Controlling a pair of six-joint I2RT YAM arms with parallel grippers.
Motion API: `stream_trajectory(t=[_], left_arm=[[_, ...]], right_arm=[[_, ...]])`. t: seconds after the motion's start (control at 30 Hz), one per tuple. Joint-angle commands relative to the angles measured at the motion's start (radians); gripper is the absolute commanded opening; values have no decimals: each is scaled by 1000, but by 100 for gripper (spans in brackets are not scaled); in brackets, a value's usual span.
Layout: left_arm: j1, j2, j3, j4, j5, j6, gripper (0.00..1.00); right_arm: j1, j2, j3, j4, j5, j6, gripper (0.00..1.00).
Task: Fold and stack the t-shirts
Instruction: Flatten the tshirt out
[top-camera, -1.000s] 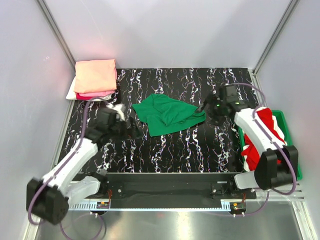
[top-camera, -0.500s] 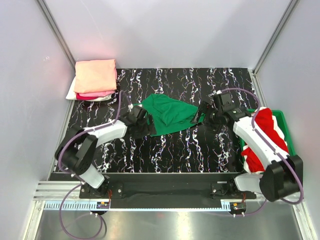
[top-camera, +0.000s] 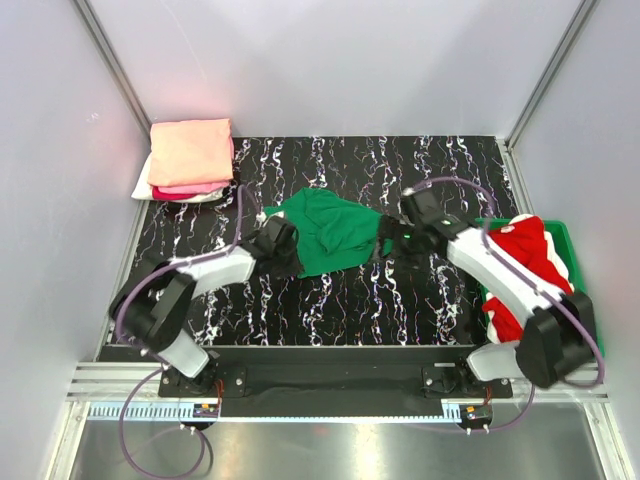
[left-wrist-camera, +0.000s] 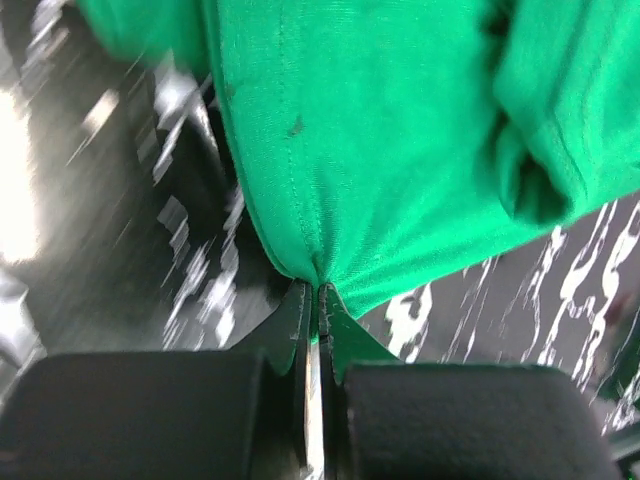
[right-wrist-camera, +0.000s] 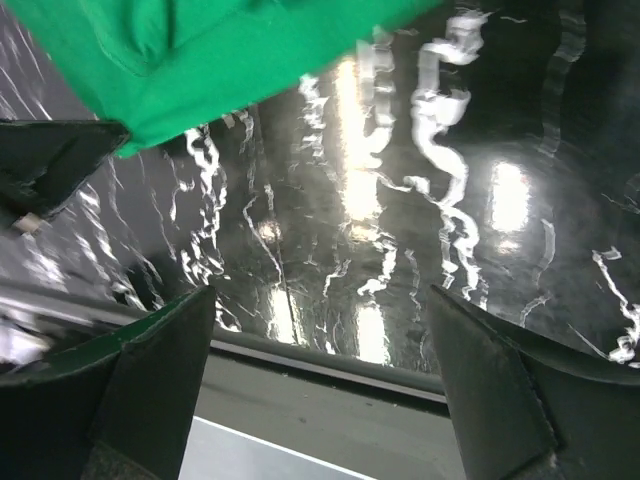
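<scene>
A crumpled bright green t-shirt (top-camera: 335, 230) lies mid-table. My left gripper (top-camera: 283, 243) is at its left edge, and in the left wrist view it (left-wrist-camera: 318, 295) is shut on a pinched bit of the green cloth (left-wrist-camera: 400, 130). My right gripper (top-camera: 387, 240) is at the shirt's right edge. Seen from the right wrist it (right-wrist-camera: 320, 295) stands open, nothing between the fingers, with the green shirt (right-wrist-camera: 200, 50) just beyond its left finger (right-wrist-camera: 150, 370). Folded salmon-peach, hot pink and white t-shirts (top-camera: 190, 155) are stacked at the back left.
A green plastic bin (top-camera: 578, 262) stands at the right edge of the table, holding bunched red and white shirts (top-camera: 525, 265). The table top (top-camera: 350, 300) is black with white marbling. White walls close in the back and sides.
My left gripper has reached the green shirt's left edge and shut on it. My right arm has moved left up to the shirt's right edge, still open.
</scene>
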Motion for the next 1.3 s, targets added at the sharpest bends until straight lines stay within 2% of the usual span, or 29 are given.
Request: stream_trajectory(t=[0.0, 0.13, 0.3, 0.43, 0.53, 0.6, 0.67, 0.7, 0.77, 0.8, 0.83, 0.97, 1.03, 1.1, 1.13, 1.27], left_arm=[[1, -145, -74, -63, -55, -3, 0], [4, -203, -140, -69, -52, 5, 0], [4, -237, -227, 0, -17, -21, 0], [4, -272, -246, 0, -16, -21, 0], [4, -288, -253, -8, -23, -18, 0], [12, -298, -270, 0, -23, -16, 0], [21, -308, -286, 14, -8, -16, 0], [24, -315, -287, 14, -3, -18, 0], [33, -323, -287, 7, -3, -20, 0], [37, -335, -287, 0, -3, -15, 0], [47, -341, -286, -6, -3, -13, 0], [98, -421, -275, -84, -3, 13, 0], [138, -458, -272, -115, -3, 33, 0], [162, -510, -270, -155, -3, 52, 0], [178, -524, -270, -166, -3, 59, 0], [188, -559, -281, -183, -3, 71, 0]], right_arm=[[166, 118, 199, -22, 88, -76, 91], [275, 369, 408, -75, 151, -107, 87], [351, 647, 679, -150, 200, -156, 83], [377, 787, 792, -194, 198, -177, 80], [395, 844, 832, -200, 198, -176, 74], [403, 859, 842, -197, 200, -171, 60], [401, 859, 847, -200, 209, -168, 46], [403, 861, 855, -205, 224, -170, 30], [401, 858, 865, -217, 264, -180, 20], [400, 852, 870, -225, 278, -183, 8], [395, 852, 876, -240, 302, -185, 1], [308, 754, 869, -236, 278, -183, 0], [186, 686, 832, -208, 228, -165, 0], [90, 564, 732, -179, 200, -148, 0], [2, 524, 691, -152, 186, -142, 0], [-141, 317, 391, -47, 191, -128, 0]])
